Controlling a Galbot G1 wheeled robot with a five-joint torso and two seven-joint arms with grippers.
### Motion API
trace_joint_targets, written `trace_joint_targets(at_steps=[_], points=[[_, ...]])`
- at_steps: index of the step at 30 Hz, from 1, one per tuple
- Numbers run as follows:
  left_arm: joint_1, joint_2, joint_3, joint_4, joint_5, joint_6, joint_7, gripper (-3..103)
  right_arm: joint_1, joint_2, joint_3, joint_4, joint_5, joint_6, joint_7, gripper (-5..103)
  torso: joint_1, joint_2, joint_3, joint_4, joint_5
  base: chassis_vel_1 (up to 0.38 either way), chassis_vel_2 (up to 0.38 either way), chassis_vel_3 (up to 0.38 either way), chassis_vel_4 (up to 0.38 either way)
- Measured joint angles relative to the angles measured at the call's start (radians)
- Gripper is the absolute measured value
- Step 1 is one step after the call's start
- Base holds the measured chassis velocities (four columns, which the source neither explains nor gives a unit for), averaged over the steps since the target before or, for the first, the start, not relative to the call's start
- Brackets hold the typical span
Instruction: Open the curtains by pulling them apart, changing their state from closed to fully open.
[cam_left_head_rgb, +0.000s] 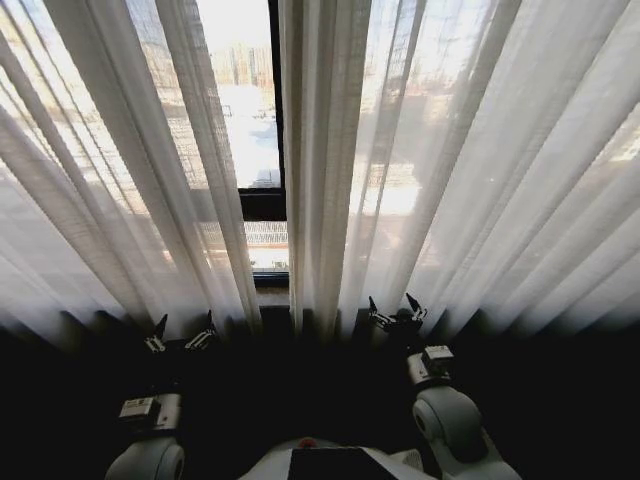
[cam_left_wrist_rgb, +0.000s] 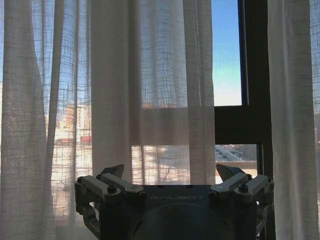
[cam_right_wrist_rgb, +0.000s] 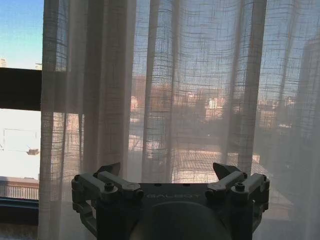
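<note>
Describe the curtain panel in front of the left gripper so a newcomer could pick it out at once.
Start at the black window frame showing through the narrow gap in the sheer white drapery. The left curtain panel hangs on the robot's left of that gap, facing the open left gripper. Like the right curtain panel, which faces the open right gripper, its pleats slant towards the gap.

Black window frame (cam_left_head_rgb: 276, 200) — city buildings (cam_left_head_rgb: 243, 62) beyond.

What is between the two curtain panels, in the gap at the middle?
In the head view, the left curtain panel and right curtain panel hang apart; between them show bare glass and the black window frame.
</note>
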Motion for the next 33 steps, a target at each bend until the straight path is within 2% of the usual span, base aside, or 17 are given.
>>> trace_joint_targets(at_steps=[11,25,30,33], points=[[0.006,-0.005,-0.002,0.011,-0.003,-0.018,0.0,100,-0.004,0.001,-0.006,0.0,-0.002,0.003,-0.009,100,0.0,0.0,0.0,-0.0001,0.0,0.135,0.142,-0.113,-0.16],[0.01,-0.011,0.0,0.02,-0.002,-0.034,-0.001,100,-0.008,0.004,-0.016,0.003,-0.004,0.005,-0.035,100,0.0,0.0,0.0,0.0,-0.0002,0.284,0.295,-0.294,-0.276],[0.012,-0.015,0.0,0.026,-0.001,-0.046,-0.001,100,-0.005,0.005,-0.027,0.003,-0.004,0.007,-0.037,100,0.0,0.0,0.0,-0.0001,-0.0009,0.102,0.107,-0.067,-0.095],[0.013,-0.018,0.0,0.026,-0.001,-0.048,-0.001,100,-0.004,0.005,-0.028,0.0,-0.004,0.011,-0.037,100,0.001,0.0,0.0,-0.0002,0.0,0.0,0.0,0.0,0.0]])
